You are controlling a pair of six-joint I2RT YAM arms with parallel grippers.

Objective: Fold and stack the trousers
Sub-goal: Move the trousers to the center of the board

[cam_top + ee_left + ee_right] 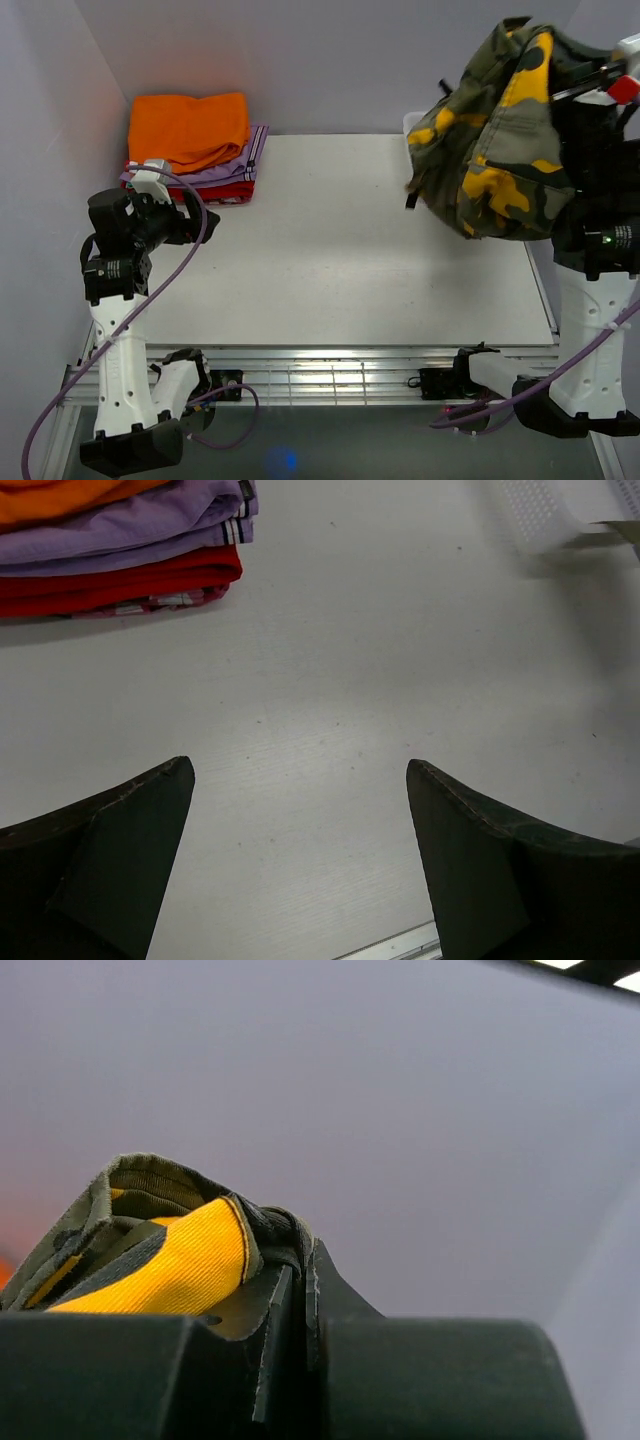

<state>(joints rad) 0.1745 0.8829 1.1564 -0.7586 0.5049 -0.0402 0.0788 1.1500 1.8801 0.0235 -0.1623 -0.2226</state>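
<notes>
1. Left gripper (pixel 298 770), at 9 o'clock in the top view: jaws spread wide with nothing between them, hanging over bare table (pixel 340 260).
2. Right gripper (pixel 300 1260), at 2 o'clock: jaws pressed together on a bunched edge of the trousers (pixel 500 130). My wrist view shows only a thin pinch of cloth between the pads.
3. The trousers hang in a crumpled mass from that one grip, in the air over the table's far right corner. I cannot tell whether any part touches the surface.
4. Folded clothes stack (pixel 195 150), at 10 o'clock against the back wall: an orange garment (pixel 190 125) lies on top of lilac and red layers.
5. Hazards, as I judge them:
   - The shallow pinch may slip under the hanging weight and drop the trousers in a heap.
   - Lowering the bundle as it is could trap twisted legs underneath, which would spoil any fold.
   - A wide sweep toward 10 o'clock might drag cloth across the stack and shift it.
</notes>
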